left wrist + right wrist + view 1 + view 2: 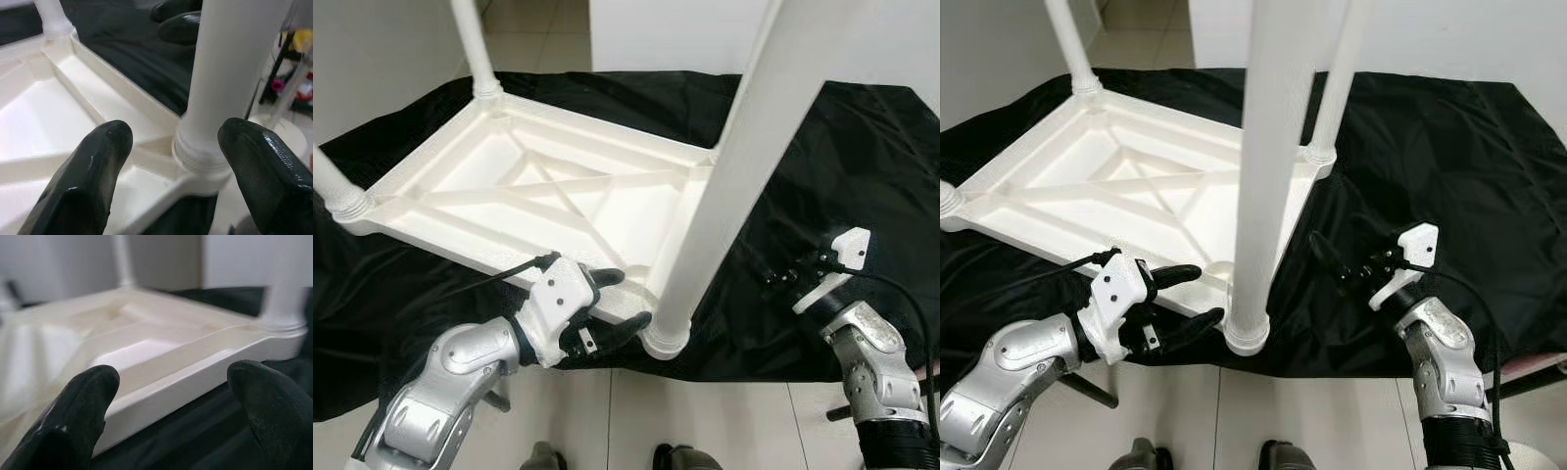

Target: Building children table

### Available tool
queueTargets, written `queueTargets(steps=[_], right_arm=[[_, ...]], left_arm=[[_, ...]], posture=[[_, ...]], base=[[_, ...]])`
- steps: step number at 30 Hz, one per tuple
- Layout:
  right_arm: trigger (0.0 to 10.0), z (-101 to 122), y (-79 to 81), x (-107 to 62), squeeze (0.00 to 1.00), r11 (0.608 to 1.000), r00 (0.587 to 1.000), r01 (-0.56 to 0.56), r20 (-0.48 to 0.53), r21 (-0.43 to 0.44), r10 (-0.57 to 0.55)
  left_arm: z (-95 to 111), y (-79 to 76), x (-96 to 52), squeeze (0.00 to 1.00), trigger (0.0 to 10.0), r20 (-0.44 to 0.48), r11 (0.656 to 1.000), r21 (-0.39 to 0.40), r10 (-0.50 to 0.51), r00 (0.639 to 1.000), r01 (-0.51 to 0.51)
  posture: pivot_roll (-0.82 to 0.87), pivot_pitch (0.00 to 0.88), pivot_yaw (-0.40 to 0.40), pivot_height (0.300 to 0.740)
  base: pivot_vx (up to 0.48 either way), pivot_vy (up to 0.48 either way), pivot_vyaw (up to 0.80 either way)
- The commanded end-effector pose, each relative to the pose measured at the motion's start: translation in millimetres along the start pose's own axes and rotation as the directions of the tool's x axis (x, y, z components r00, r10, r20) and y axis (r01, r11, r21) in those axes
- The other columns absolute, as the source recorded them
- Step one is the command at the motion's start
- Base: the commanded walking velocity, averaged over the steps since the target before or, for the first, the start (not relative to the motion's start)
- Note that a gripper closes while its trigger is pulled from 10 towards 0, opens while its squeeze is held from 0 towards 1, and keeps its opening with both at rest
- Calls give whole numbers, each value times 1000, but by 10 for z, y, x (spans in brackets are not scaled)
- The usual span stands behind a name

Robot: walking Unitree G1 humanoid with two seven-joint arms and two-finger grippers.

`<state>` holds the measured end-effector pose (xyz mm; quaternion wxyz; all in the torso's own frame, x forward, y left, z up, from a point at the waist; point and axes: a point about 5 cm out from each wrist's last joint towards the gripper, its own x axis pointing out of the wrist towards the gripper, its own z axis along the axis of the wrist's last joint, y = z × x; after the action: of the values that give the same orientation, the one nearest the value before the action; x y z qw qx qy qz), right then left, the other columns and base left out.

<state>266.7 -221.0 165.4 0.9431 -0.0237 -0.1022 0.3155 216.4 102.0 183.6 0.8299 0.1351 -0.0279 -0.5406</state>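
A white plastic children's table (548,196) lies upside down on a black cloth (832,147). Legs stand up from its corners: the near one (724,186), a far left one (475,49) and a left one (328,181). My left gripper (626,299) is open at the near corner, its fingers on either side of the table rim just left of the near leg's threaded base (200,152), with nothing held. My right gripper (1330,262) is open low over the cloth to the right, pointing at the table's side edge (186,382) a short way off.
The cloth hangs over the front edge onto a pale tiled floor (705,421), where my feet (675,455) stand. White walls close in behind and to the left. A fourth leg (1337,78) rises at the far right corner.
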Motion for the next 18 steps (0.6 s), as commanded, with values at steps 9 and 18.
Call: queueTargets(steps=[9, 18], right_arm=[[10000, -39, 215, -55, 0, 983, 982, -181, -50, 37, 183], [10000, -15, 227, -51, 0, 966, 964, -255, -73, 39, 257]], left_arm=[[-49, -18, -11, 0, 10000, -10, 997, 16, -81, 997, 81], [-54, 16, -58, 0, 10000, -17, 995, 33, -92, 996, 92]], posture=[[-27, 122, 47, 740], [-13, 122, 27, 740]], base=[[0, 0, 0], [0, 0, 0]])
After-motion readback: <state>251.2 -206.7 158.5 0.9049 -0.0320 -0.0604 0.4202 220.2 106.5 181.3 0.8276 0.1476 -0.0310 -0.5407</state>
